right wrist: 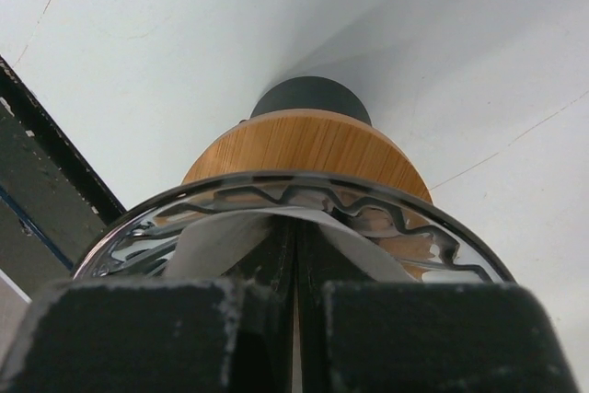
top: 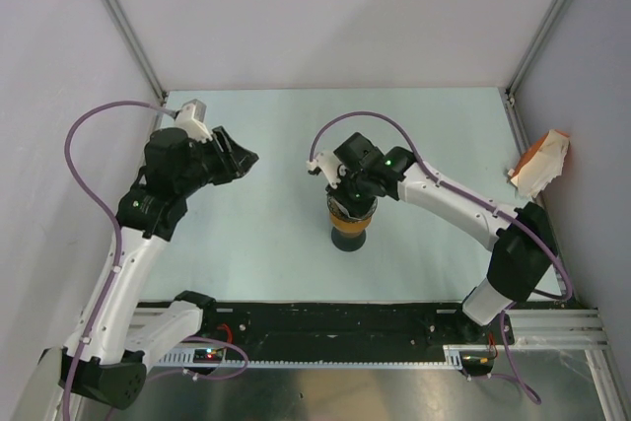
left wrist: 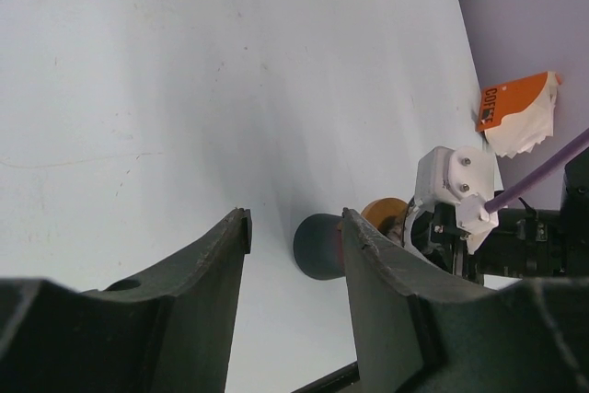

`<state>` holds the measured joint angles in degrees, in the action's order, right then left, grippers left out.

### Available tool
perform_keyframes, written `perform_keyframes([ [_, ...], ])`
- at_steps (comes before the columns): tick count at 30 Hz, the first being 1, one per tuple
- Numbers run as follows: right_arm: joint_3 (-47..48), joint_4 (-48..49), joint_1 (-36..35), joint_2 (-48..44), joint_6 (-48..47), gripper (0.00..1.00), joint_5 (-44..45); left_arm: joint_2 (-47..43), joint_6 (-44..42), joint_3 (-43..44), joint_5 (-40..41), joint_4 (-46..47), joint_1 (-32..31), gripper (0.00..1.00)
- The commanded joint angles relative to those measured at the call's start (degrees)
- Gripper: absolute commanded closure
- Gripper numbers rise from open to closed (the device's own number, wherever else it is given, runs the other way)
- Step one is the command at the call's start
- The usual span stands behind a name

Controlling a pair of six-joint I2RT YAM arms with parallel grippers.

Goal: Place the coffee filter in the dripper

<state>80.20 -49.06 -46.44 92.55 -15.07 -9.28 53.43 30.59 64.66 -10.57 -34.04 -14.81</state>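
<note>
The dripper (right wrist: 276,186), a clear ribbed cone, sits on a wooden ring (right wrist: 308,144) on top of a dark cup (right wrist: 311,94). The white coffee filter (right wrist: 207,244) lies inside the dripper, against its wall. My right gripper (right wrist: 295,238) reaches down into the dripper with its jaws pressed together on the filter's fold. In the top view my right gripper (top: 353,192) covers the dripper, above the dark cup (top: 349,237). My left gripper (top: 246,159) is open and empty, raised well to the left; in its own view its open jaws (left wrist: 294,223) frame the cup (left wrist: 317,246).
An orange and white pack of filters (top: 540,163) leans at the right wall; it also shows in the left wrist view (left wrist: 517,112). A black rail (top: 325,317) runs along the table's near edge. Walls close the table on three sides.
</note>
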Motion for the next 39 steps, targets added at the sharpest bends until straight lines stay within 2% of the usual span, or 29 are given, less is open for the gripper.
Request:
perform_keyframes([
  [1, -1.4, 1.5, -1.1, -0.3, 0.9, 1.0, 1.1, -1.7, 0.3, -0.8, 1.2, 0.9, 0.8, 0.49],
  [8, -1.8, 2.8, -1.5, -1.5, 0.3, 1.0, 3.0, -1.1, 0.3, -0.8, 1.1, 0.9, 1.1, 0.5],
  [19, 3.0, -3.1, -1.6, -2.9, -1.3, 1.0, 3.0, 1.8, 0.5, 0.9, -0.7, 0.9, 1.2, 0.5],
  [24, 5.2, -3.7, -1.7, -2.9, -1.3, 0.94, 3.1, 2.4, 0.3, 1.1, -1.1, 0.9, 1.2, 0.5],
  [32, 8.2, -5.7, -1.6, -3.0, -1.7, 0.94, 3.8, 2.9, -0.3, 1.7, -1.3, 1.0, 1.2, 0.5],
  [39, 9.9, -7.6, -1.6, -4.8, -2.0, 0.89, 4.5, 3.7, -1.2, 1.9, -2.6, 1.0, 1.2, 0.46],
])
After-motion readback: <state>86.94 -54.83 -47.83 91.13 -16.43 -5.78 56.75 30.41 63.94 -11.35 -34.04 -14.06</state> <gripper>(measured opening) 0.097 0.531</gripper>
